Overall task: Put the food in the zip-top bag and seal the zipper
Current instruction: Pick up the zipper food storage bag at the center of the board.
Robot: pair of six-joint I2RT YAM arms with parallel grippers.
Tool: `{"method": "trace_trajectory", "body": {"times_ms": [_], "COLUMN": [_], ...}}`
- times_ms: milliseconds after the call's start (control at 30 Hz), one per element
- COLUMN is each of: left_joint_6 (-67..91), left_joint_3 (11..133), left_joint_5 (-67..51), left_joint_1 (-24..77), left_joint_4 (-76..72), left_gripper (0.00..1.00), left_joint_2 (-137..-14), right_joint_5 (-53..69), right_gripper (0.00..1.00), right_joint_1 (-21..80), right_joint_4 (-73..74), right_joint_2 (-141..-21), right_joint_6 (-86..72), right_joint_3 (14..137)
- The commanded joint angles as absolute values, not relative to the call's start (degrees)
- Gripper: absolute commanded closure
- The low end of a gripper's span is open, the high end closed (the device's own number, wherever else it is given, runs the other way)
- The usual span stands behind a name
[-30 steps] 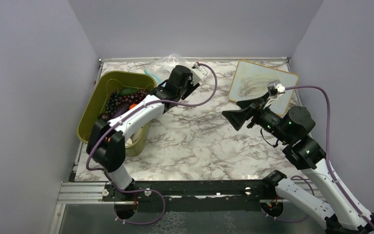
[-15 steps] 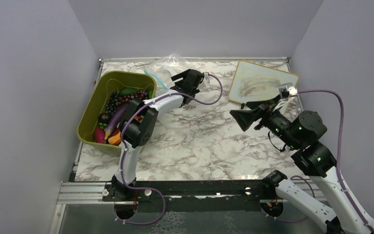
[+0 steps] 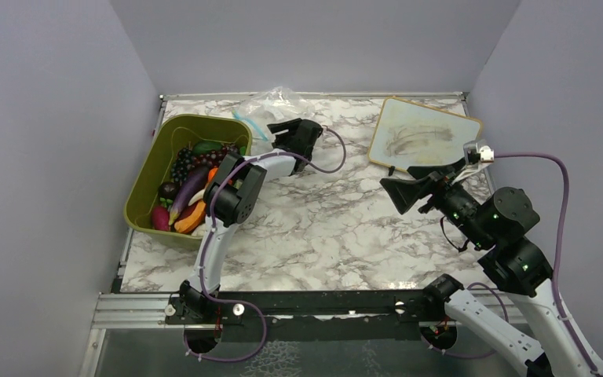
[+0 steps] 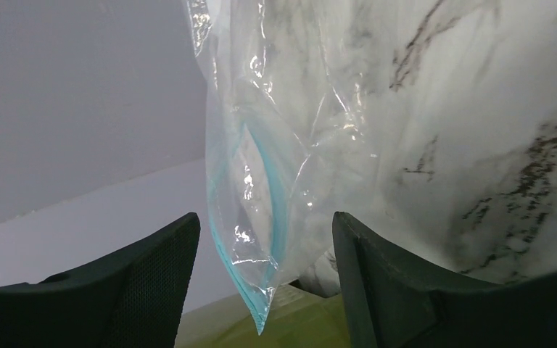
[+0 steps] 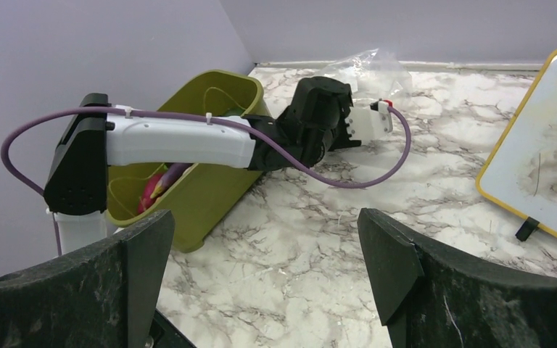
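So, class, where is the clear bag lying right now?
In the top view the bag lies at the far edge of the table, left of centre, just beyond the green tub and the left gripper.

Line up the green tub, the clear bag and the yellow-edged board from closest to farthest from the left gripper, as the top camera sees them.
1. Zip-top bag: right by the left gripper, at the back.
2. Green tub: next, to the left.
3. Yellow-edged board: farthest, over on the right.

Food (image 3: 192,171) lies in the tub (image 3: 146,179), bag (image 3: 271,104) behind it, board (image 3: 424,133) to the right.
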State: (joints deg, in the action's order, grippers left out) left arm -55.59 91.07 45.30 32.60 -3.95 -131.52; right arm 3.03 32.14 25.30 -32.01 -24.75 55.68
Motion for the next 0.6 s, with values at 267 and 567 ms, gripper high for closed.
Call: {"method": "trace_trajectory", "body": {"times_ms": [267,567], "left_joint_6": [-57.5,-53.1], "left_joint_3": [89.6,89.4], "left_joint_5": [49.4,47.0], "left_joint_1": [31.3,31.1], "left_joint_4": [-8.9,-5.3], "left_gripper": [0.34,0.56], "left_joint_2": [-130.5,-129.9], "right_joint_5": [0.2,-1.4], "right_gripper": [0.01,0.01], "right_joint_1": [31.8,31.8], "right_joint_4": [27.1,28.2], "right_joint_2": [-30.4,-29.3], "right_joint_6": [-24.0,-23.5], "right_joint_3": [56.5,55.8]}}
